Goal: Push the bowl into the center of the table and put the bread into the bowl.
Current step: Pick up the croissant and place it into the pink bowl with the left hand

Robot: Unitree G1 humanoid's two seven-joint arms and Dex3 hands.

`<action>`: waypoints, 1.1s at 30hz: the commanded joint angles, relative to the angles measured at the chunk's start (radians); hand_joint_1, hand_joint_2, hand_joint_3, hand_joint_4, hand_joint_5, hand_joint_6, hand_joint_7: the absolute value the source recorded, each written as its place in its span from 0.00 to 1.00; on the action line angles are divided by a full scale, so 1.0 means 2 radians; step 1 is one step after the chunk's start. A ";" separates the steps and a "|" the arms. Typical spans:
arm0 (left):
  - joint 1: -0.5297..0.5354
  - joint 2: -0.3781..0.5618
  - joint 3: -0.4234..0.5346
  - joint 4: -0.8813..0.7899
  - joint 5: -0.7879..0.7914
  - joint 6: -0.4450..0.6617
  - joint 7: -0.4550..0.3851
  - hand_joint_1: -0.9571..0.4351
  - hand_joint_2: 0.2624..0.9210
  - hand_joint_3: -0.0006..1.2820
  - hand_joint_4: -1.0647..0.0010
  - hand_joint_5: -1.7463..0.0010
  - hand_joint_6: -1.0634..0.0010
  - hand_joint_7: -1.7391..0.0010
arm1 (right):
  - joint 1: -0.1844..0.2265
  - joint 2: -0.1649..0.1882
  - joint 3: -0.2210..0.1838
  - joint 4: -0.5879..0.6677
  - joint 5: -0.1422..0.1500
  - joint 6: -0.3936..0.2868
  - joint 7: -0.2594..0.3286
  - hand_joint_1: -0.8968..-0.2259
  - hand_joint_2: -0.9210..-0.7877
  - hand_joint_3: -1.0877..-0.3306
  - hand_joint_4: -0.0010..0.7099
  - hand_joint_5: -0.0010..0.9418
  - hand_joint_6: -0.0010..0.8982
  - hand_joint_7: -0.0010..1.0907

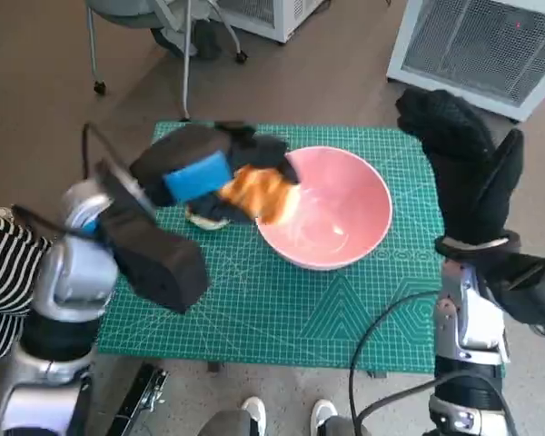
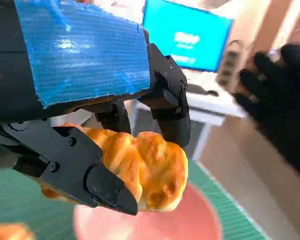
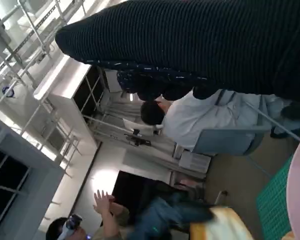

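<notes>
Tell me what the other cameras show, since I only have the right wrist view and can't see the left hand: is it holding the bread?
Observer: Yes. The left hand grips the bread between its fingers.
Operator: Is it over the bowl?
Observer: In the head view the bread is at the pink bowl's rim, on the robot's left side.
Operator: Anything else on the mat?
Observer: Another bread piece lies on the green mat beside the bowl, partly under the left hand.

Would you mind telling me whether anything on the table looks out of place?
One thing: a second piece of bread lies on the green mat beside the pink bowl, partly hidden under the left hand, which holds another bread over the bowl's rim.
</notes>
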 commanded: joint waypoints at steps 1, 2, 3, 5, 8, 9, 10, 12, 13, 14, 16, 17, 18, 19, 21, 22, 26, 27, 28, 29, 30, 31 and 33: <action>-0.033 -0.021 -0.023 0.044 0.008 -0.008 0.001 0.69 0.99 0.03 0.27 0.34 0.40 0.38 | 0.016 -0.002 -0.003 0.006 -0.003 -0.005 0.000 0.23 0.00 0.58 0.27 0.00 0.14 0.33; -0.041 -0.026 -0.029 0.055 0.009 -0.010 0.000 0.69 0.99 0.03 0.27 0.34 0.40 0.38 | 0.017 -0.002 -0.003 0.006 -0.004 -0.007 0.000 0.23 0.00 0.58 0.27 0.00 0.14 0.33; -0.046 -0.029 -0.032 0.064 0.009 -0.012 0.000 0.69 0.99 0.03 0.27 0.34 0.40 0.38 | 0.017 -0.002 -0.004 0.007 -0.005 -0.008 0.000 0.23 0.00 0.58 0.27 0.00 0.14 0.32; -0.057 -0.037 -0.040 0.084 0.011 -0.017 0.000 0.69 0.99 0.03 0.27 0.34 0.40 0.38 | 0.018 -0.003 -0.004 0.007 -0.007 -0.011 0.000 0.24 0.00 0.57 0.27 0.00 0.13 0.32; -0.077 -0.056 -0.052 0.134 0.011 -0.039 0.008 0.69 1.00 0.03 0.28 0.33 0.40 0.39 | 0.020 -0.004 -0.005 0.007 -0.009 -0.017 0.000 0.24 0.00 0.56 0.25 0.00 0.12 0.32; -0.081 -0.059 -0.054 0.145 0.011 -0.046 0.010 0.69 1.00 0.03 0.28 0.33 0.40 0.39 | 0.020 -0.004 -0.005 0.007 -0.009 -0.018 0.000 0.24 0.00 0.56 0.25 0.00 0.12 0.32; -0.087 -0.063 -0.057 0.159 0.012 -0.054 0.012 0.69 1.00 0.03 0.28 0.33 0.40 0.39 | 0.020 -0.004 -0.005 0.008 -0.010 -0.020 -0.001 0.24 0.00 0.56 0.24 0.00 0.12 0.32; -0.098 -0.072 -0.062 0.188 0.015 -0.068 0.017 0.69 0.99 0.03 0.27 0.34 0.40 0.38 | 0.021 -0.004 -0.005 0.008 -0.011 -0.023 -0.002 0.24 0.00 0.55 0.24 0.00 0.12 0.32; -0.105 -0.078 -0.066 0.208 0.018 -0.076 0.021 0.69 1.00 0.03 0.27 0.34 0.41 0.37 | 0.022 -0.005 -0.005 0.008 -0.013 -0.025 -0.002 0.24 0.00 0.55 0.24 0.00 0.11 0.32; -0.110 -0.083 -0.069 0.223 0.020 -0.083 0.024 0.69 1.00 0.03 0.27 0.35 0.41 0.37 | 0.022 -0.005 -0.005 0.009 -0.014 -0.026 -0.003 0.24 0.00 0.54 0.24 0.00 0.11 0.32; -0.119 -0.090 -0.074 0.251 0.026 -0.097 0.032 0.69 1.00 0.03 0.27 0.36 0.42 0.35 | 0.023 -0.006 -0.006 0.009 -0.014 -0.029 -0.003 0.24 0.00 0.53 0.24 0.00 0.11 0.32; -0.123 -0.093 -0.077 0.264 0.030 -0.103 0.036 0.69 1.00 0.03 0.27 0.36 0.42 0.35 | 0.024 -0.006 -0.006 0.009 -0.015 -0.030 -0.004 0.25 0.00 0.53 0.24 0.00 0.11 0.32; -0.126 -0.095 -0.078 0.274 0.032 -0.108 0.040 0.69 1.00 0.04 0.28 0.35 0.44 0.34 | 0.024 -0.006 -0.006 0.010 -0.016 -0.031 -0.004 0.25 0.00 0.53 0.24 0.00 0.11 0.32; -0.128 -0.097 -0.081 0.285 0.035 -0.110 0.042 0.69 1.00 0.04 0.29 0.35 0.45 0.33 | 0.024 -0.007 -0.006 0.009 -0.017 -0.032 -0.005 0.25 0.00 0.53 0.24 0.00 0.11 0.32; -0.132 -0.099 -0.082 0.299 0.037 -0.115 0.044 0.69 1.00 0.08 0.32 0.33 0.52 0.29 | 0.025 -0.006 -0.006 0.010 -0.018 -0.034 -0.007 0.25 0.00 0.52 0.24 0.00 0.11 0.32; -0.132 -0.101 -0.084 0.304 0.039 -0.113 0.043 0.69 1.00 0.09 0.33 0.33 0.53 0.28 | 0.025 -0.006 -0.006 0.009 -0.019 -0.035 -0.008 0.25 0.00 0.52 0.24 0.00 0.11 0.32; -0.135 -0.104 -0.091 0.318 0.044 -0.091 0.025 0.60 0.84 0.04 0.60 0.81 0.69 0.70 | 0.028 -0.007 -0.006 0.005 -0.021 -0.035 -0.011 0.26 0.00 0.51 0.24 0.00 0.12 0.32; -0.134 -0.102 -0.091 0.316 0.043 -0.086 0.018 0.59 0.83 0.04 0.63 0.85 0.69 0.74 | 0.029 -0.007 -0.006 0.005 -0.021 -0.035 -0.012 0.26 0.00 0.51 0.24 0.00 0.12 0.32; -0.133 -0.101 -0.091 0.314 0.042 -0.082 0.013 0.56 0.81 0.03 0.69 0.90 0.71 0.80 | 0.029 -0.006 -0.006 0.004 -0.022 -0.035 -0.013 0.26 0.00 0.51 0.24 0.00 0.12 0.32; -0.131 -0.097 -0.090 0.308 0.040 -0.079 0.005 0.55 0.80 0.02 0.72 0.94 0.72 0.84 | 0.029 -0.006 -0.007 0.003 -0.023 -0.034 -0.014 0.26 0.00 0.51 0.24 0.00 0.12 0.33; -0.129 -0.095 -0.088 0.304 0.038 -0.076 0.000 0.53 0.79 0.02 0.74 0.95 0.72 0.86 | 0.030 -0.006 -0.007 0.003 -0.023 -0.034 -0.014 0.26 0.00 0.51 0.24 0.00 0.12 0.33; -0.127 -0.091 -0.085 0.297 0.034 -0.073 -0.008 0.50 0.79 0.01 0.78 0.97 0.73 0.89 | 0.030 -0.006 -0.007 0.003 -0.024 -0.034 -0.015 0.26 0.00 0.51 0.24 0.00 0.12 0.33; -0.124 -0.083 -0.079 0.285 0.025 -0.070 -0.023 0.43 0.78 0.01 0.84 0.99 0.76 0.93 | 0.030 -0.006 -0.007 0.002 -0.025 -0.034 -0.016 0.26 0.00 0.51 0.25 0.01 0.12 0.33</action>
